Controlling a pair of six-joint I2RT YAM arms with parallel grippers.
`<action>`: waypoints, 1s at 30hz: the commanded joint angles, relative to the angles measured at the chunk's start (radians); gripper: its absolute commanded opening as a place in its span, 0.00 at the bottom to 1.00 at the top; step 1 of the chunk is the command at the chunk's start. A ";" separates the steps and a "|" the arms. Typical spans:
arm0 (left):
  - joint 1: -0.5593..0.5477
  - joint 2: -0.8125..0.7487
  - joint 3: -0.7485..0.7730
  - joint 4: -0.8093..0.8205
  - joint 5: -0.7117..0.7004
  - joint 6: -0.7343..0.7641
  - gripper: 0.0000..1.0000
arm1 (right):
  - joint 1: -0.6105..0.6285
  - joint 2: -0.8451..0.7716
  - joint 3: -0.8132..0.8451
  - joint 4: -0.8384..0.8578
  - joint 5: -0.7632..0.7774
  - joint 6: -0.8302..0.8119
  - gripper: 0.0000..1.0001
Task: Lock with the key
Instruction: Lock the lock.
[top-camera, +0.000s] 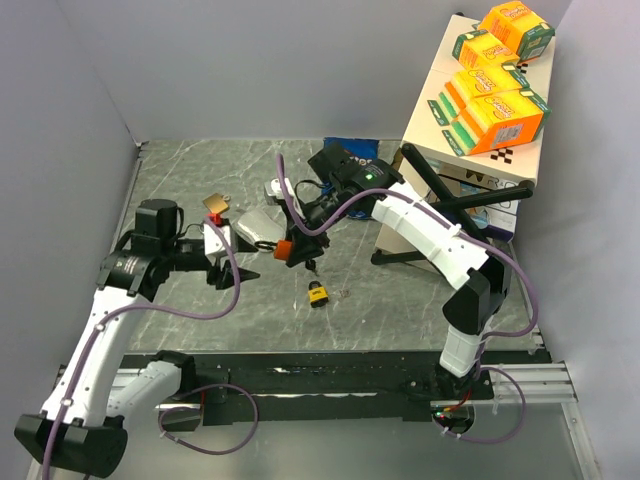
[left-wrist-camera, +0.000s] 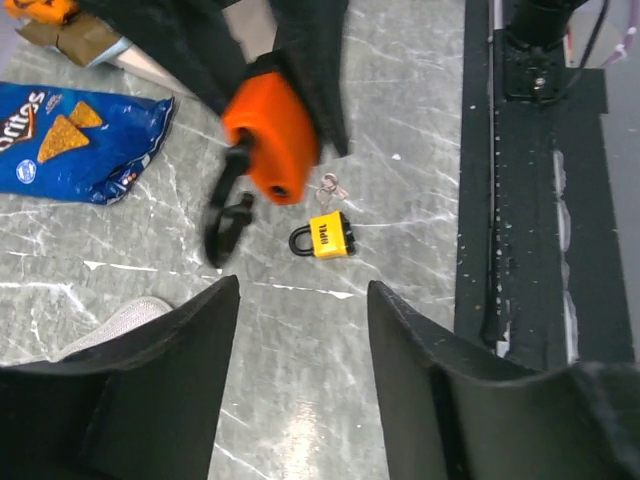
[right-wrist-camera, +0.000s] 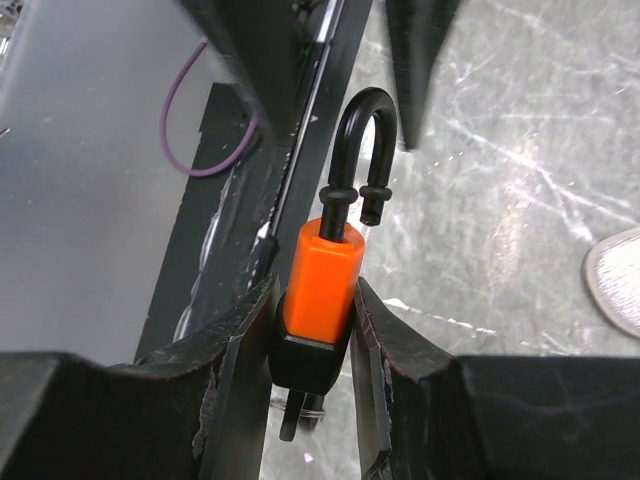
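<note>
An orange padlock (top-camera: 285, 248) with a black shackle is clamped in my right gripper (top-camera: 292, 252), held above the table. In the right wrist view the gripper (right-wrist-camera: 315, 300) squeezes the lock's body (right-wrist-camera: 325, 270). The shackle (right-wrist-camera: 360, 130) stands open, its short leg free of the body. A key (right-wrist-camera: 290, 420) with a thin ring sticks out of the lock's base. My left gripper (top-camera: 243, 272) is open and empty, a little left of the lock. In the left wrist view the gripper (left-wrist-camera: 302, 290) has the orange padlock (left-wrist-camera: 272, 140) ahead of it.
A yellow padlock (top-camera: 318, 293) lies on the table below the held lock, with loose keys (left-wrist-camera: 330, 187) beside it. A blue chips bag (left-wrist-camera: 70, 140), a grey rounded object (top-camera: 258, 228) and a brass-coloured item (top-camera: 214, 204) lie nearby. Orange boxes (top-camera: 490, 80) are stacked at the back right.
</note>
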 joint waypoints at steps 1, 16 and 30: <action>-0.014 0.045 0.035 0.064 -0.032 -0.006 0.55 | 0.007 0.003 0.047 -0.047 -0.045 -0.040 0.00; -0.038 0.055 0.066 0.165 -0.019 -0.092 0.46 | 0.016 0.043 0.099 -0.091 -0.031 -0.059 0.00; -0.063 0.059 0.041 0.110 -0.029 -0.032 0.34 | 0.024 0.026 0.067 -0.058 -0.023 -0.020 0.00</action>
